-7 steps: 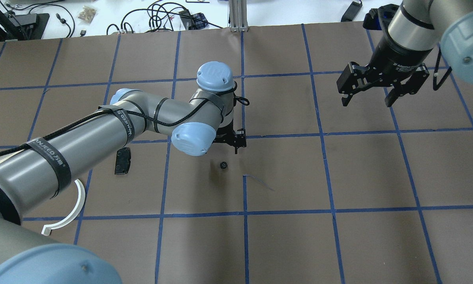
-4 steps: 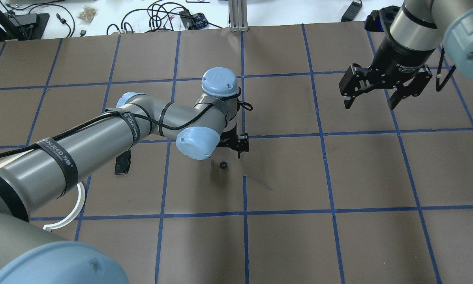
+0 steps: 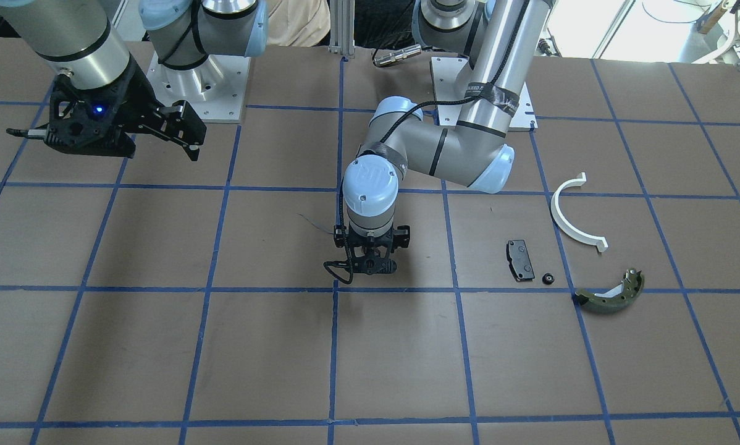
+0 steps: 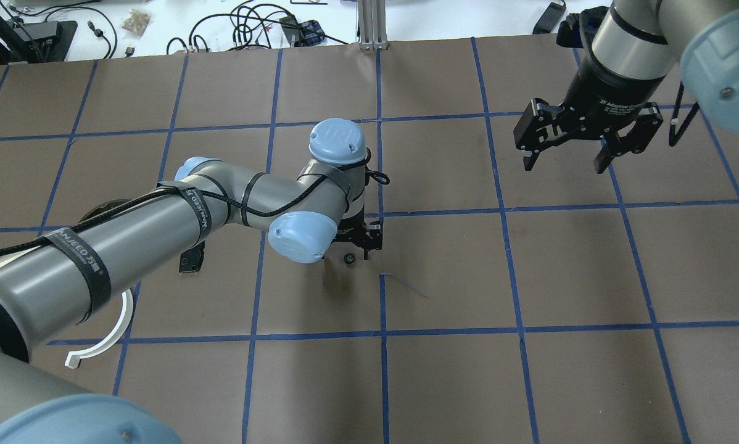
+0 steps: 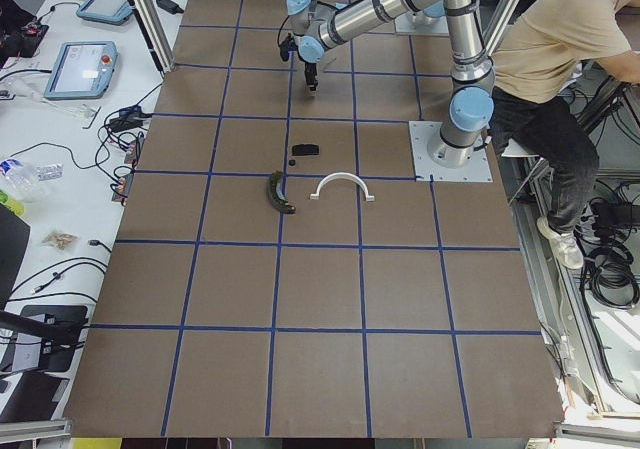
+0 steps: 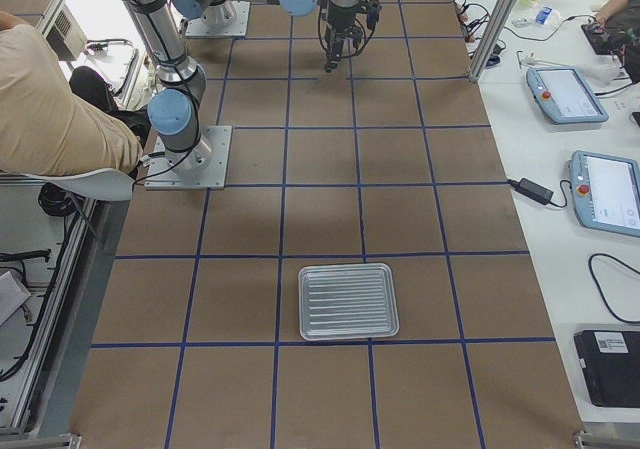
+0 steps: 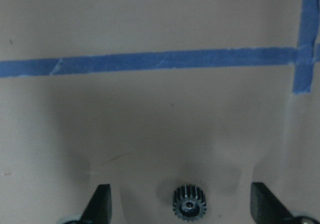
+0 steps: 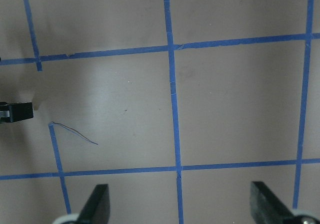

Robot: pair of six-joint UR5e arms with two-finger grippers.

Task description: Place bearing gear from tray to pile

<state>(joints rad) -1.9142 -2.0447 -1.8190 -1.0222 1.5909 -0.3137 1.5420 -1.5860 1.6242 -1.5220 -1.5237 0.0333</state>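
The small black toothed gear [image 7: 188, 207] should be centred in the open left gripper [image 7: 181, 200] before it is closed.

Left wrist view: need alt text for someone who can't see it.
A small black bearing gear lies flat on the brown table at the bottom edge, centred inside the open left gripper and touching neither of its fingers. A blue tape line crosses the upper part and meets a second strip at the right edge.

Even bright overhead light, soft shadows, wrist views slightly blurred (left dimmer)
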